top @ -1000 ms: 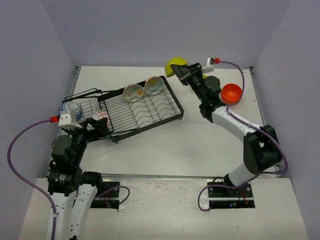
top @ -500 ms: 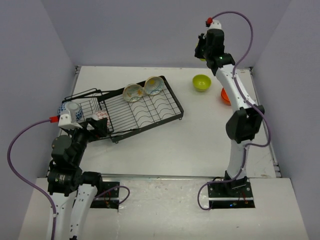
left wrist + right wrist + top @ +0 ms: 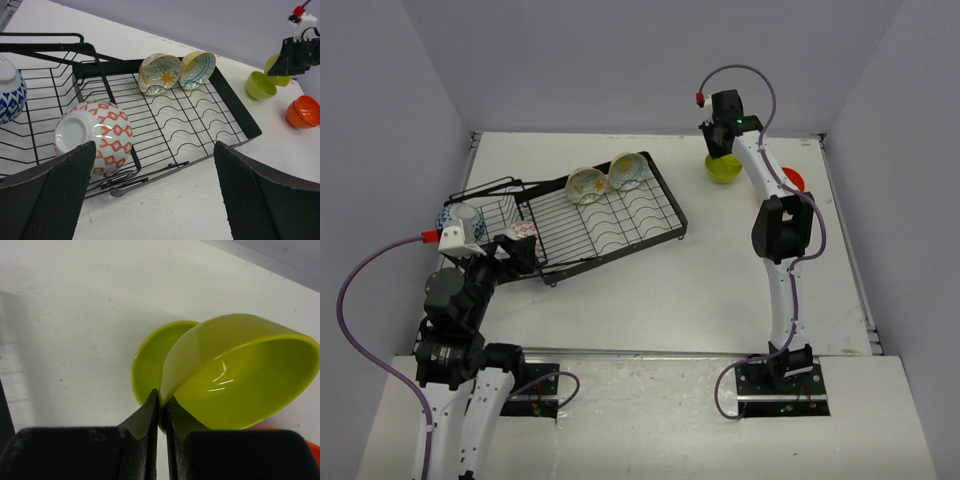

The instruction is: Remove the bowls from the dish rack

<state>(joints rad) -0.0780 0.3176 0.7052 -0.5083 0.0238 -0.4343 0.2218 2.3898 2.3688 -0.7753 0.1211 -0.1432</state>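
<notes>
The black dish rack (image 3: 605, 220) (image 3: 200, 125) lies at the left. Two cream bowls (image 3: 587, 184) (image 3: 160, 74) lean together at its far end. A red-and-white bowl (image 3: 95, 137) and a blue-and-white bowl (image 3: 10, 92) sit upside down in its basket end. My left gripper (image 3: 155, 200) hangs open over the rack's near rim, holding nothing. My right gripper (image 3: 162, 402) (image 3: 719, 148) is shut on the rim of a lime green bowl (image 3: 240, 375), tilted just above a second lime bowl (image 3: 152, 360) (image 3: 723, 168) on the table.
An orange-red bowl (image 3: 302, 111) (image 3: 793, 181) stands on the table right of the lime bowls, partly behind the right arm in the top view. Grey walls close in the table on three sides.
The right arm has swung from beside the rack up and across, then down over the lime bowl on the table, still gripping its lime bowl. The left arm has not moved.
</notes>
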